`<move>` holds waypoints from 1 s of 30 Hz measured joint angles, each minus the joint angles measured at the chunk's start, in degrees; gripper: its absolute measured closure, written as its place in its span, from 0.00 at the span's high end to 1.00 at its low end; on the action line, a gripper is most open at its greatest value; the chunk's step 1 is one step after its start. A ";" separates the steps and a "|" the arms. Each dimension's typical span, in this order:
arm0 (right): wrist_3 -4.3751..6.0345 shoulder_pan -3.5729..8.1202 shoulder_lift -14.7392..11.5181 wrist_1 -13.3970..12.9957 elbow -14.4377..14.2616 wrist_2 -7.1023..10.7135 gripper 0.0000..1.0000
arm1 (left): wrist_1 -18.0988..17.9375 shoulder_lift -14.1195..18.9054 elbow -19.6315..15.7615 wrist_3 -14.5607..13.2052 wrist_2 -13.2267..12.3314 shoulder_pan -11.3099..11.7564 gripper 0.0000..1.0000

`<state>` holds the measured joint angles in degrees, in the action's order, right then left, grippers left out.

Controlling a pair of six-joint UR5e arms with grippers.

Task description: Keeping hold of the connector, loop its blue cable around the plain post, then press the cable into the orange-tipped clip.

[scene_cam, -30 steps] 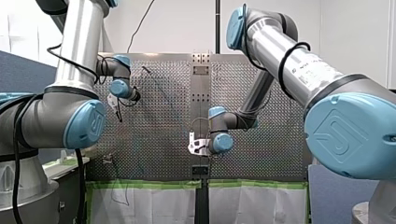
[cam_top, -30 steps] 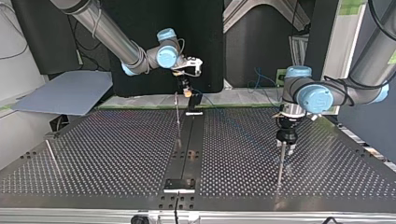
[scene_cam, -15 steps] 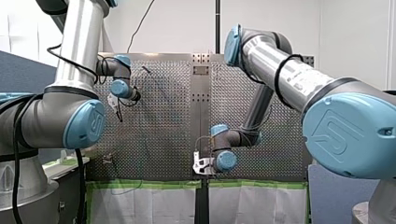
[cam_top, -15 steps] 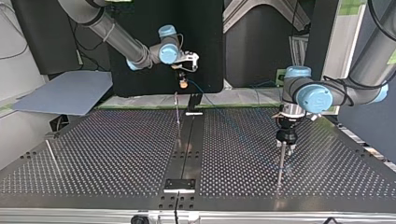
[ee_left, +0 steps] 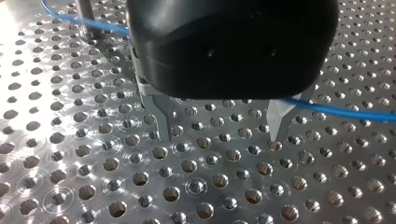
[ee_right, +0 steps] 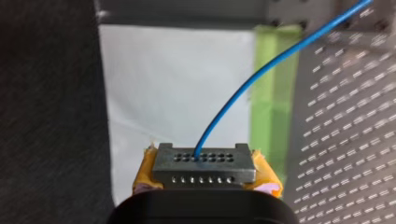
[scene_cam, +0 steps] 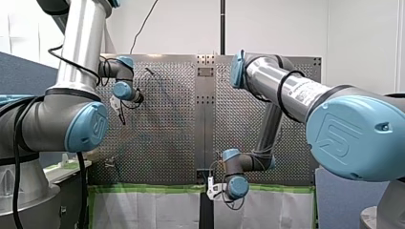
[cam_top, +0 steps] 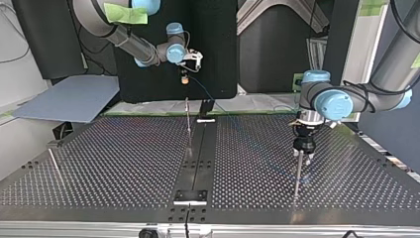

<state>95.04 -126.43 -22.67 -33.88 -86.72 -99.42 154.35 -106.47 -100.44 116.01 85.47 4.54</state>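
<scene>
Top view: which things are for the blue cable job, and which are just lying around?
For the job: my right gripper, the connector it holds, the blue cable, the thin post under my open left gripper, where the cable passes, and likely the middle post (no orange tip shows).
Probably just lying about: the short post at the left, the grey-blue board.

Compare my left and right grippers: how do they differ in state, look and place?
My right gripper is shut on the connector, with the blue cable leaving it; my left gripper is open and holds nothing. My right gripper has yellow pads; my left gripper shows metal fingers. In the top view my right gripper hangs high, beyond the far edge of the table; my left gripper is low over it. Both have two fingers.
</scene>
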 joint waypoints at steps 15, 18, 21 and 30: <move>0.18 2.53 -1.44 -2.43 -3.01 -5.71 0.11 | 0.00 0.01 0.00 0.00 0.15 0.19 0.98; 0.14 2.85 -3.06 -4.02 -4.61 -6.72 0.11 | 0.00 0.00 0.00 0.09 0.14 0.21 0.98; 0.11 2.99 -4.66 -5.61 -6.21 -7.42 0.11 | 0.01 0.01 0.00 0.21 0.11 0.25 0.98; 0.20 3.51 -9.72 -10.02 -11.26 -9.01 0.11 | 0.16 0.01 0.00 0.45 0.33 0.27 0.98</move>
<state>95.24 -122.92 -32.39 -43.90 -97.98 -108.43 154.50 -106.46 -100.44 116.46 85.80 4.81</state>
